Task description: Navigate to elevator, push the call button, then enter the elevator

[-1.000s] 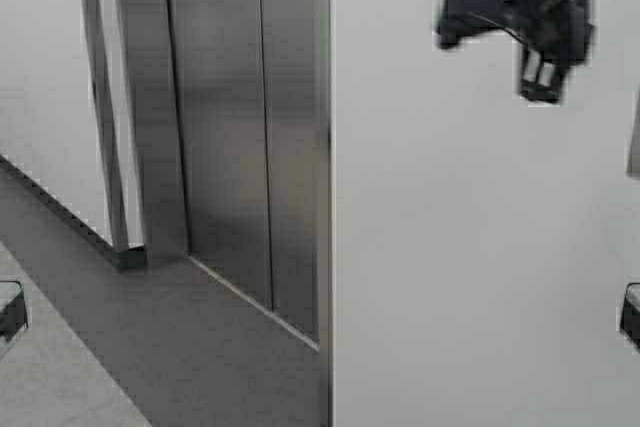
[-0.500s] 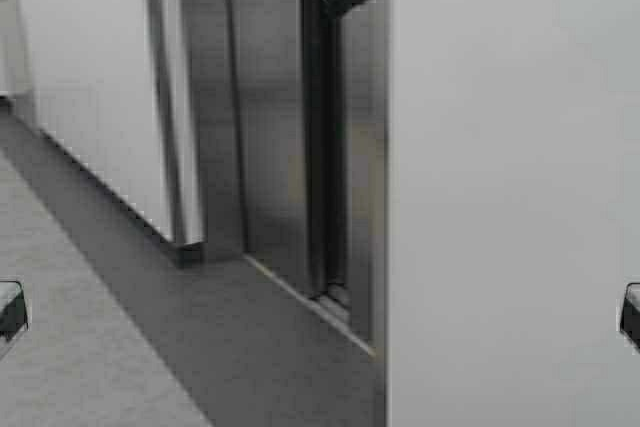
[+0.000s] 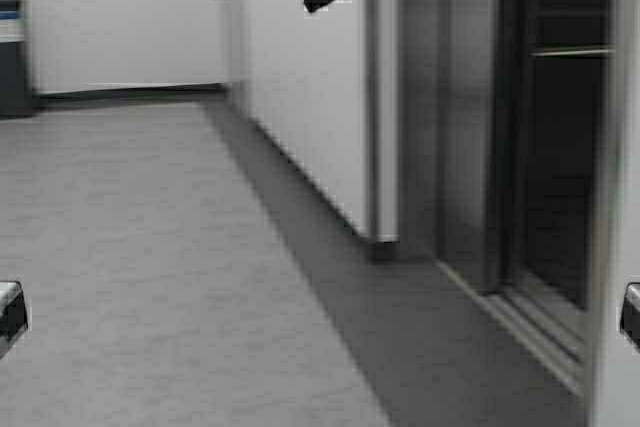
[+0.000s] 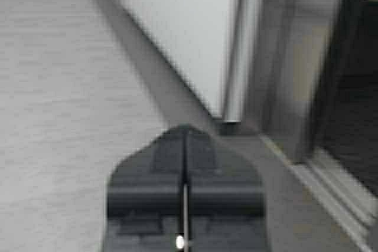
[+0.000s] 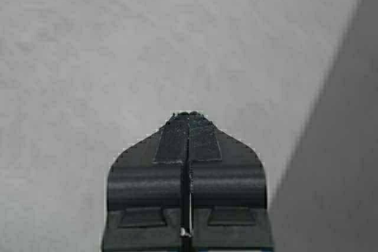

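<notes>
Elevator on the right [image 3: 560, 147], doors open, both pincers closed.

elevator [image 3: 560, 147]: 1 | end effectors: 2 – left [image 4: 185, 140], right [image 5: 188, 123]

Black grippers [image 4: 185, 140], ribbed pads [image 5: 174, 143]

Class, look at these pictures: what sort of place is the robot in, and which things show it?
Probably a lobby or corridor of a public building: an elevator with its steel doors open, a handrail inside, plain white walls and a long grey floor.
</notes>
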Controlling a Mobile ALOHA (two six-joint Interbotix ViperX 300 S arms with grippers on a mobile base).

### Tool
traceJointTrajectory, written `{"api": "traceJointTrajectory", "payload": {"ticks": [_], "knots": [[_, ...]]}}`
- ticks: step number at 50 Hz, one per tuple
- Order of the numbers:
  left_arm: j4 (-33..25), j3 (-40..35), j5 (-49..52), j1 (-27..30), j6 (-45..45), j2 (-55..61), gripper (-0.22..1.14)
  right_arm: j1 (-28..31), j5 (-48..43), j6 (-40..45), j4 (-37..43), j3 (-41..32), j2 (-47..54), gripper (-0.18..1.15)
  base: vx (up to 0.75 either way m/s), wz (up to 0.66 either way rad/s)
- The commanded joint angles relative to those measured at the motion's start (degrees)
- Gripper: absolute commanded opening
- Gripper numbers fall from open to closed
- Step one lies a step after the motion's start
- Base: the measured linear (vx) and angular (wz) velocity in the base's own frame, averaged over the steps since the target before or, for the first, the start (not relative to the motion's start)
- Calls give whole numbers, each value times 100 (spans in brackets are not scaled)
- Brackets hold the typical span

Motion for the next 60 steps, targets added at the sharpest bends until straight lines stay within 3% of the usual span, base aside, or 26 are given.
{"api": "traceJointTrajectory", "payload": {"ticks": [1, 16, 32, 60], "knots": [[0, -62, -26, 0, 9, 53, 3, -44, 9, -167, -62, -70, -123, 6, 9, 67], [-9, -185, -44, 0, 35, 185, 3, -237, 290, -343, -44, -229, -105, 6, 11, 56], [9, -255, -44, 0, 35, 264, 3, -1266, 299, -255, 149, 97, -281, 6, 17, 38], [105, -404, -114, 0, 44, 712, 3, -1327, 299, -255, 167, 158, -334, 6, 35, 22]]}}
